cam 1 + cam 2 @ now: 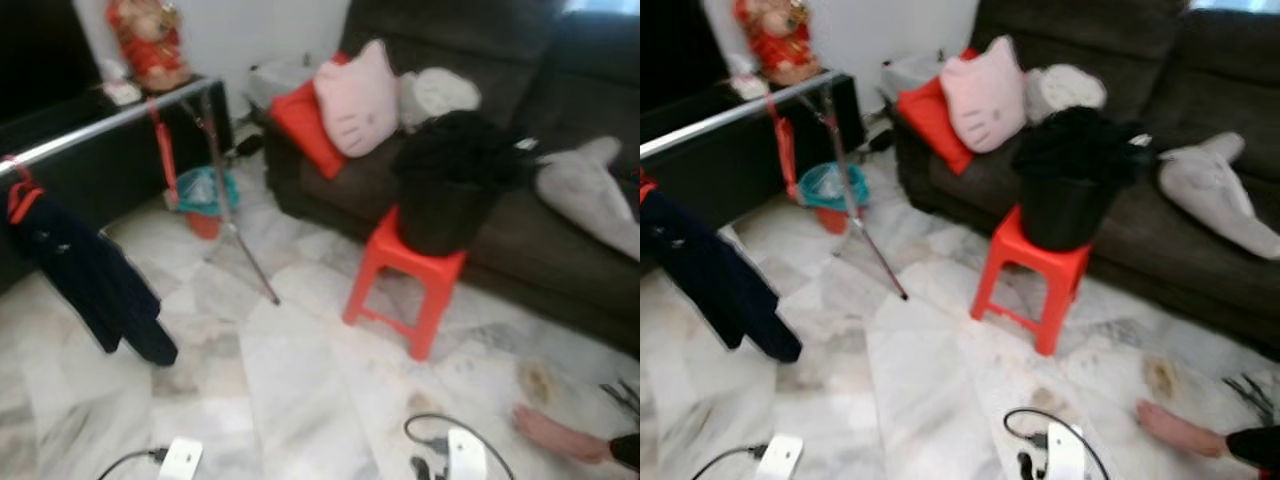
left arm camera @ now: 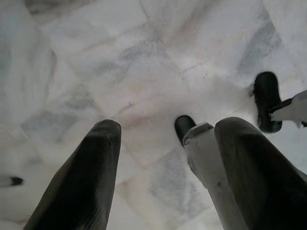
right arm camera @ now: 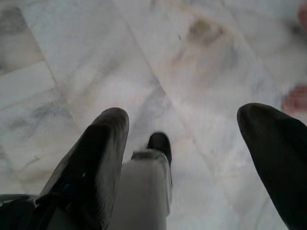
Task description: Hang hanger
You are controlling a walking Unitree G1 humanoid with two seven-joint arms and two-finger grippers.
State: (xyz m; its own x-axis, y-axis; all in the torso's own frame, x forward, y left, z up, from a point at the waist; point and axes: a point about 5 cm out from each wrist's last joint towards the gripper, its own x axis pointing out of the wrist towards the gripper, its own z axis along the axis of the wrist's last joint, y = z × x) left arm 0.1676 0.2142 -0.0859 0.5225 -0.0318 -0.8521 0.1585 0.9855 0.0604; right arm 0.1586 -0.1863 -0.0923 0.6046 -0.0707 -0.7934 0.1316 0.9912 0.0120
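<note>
Left gripper [image 2: 165, 143] and right gripper [image 3: 182, 134] hang over the marble floor [image 1: 300, 400], fingers apart, empty. Red hanger [image 1: 20, 195] hangs on the rail [image 1: 110, 120], carrying a dark garment [image 1: 90, 275]. Black bucket [image 1: 445, 200] stands on a red stool [image 1: 405, 275] beside the sofa [image 1: 560, 260]
</note>
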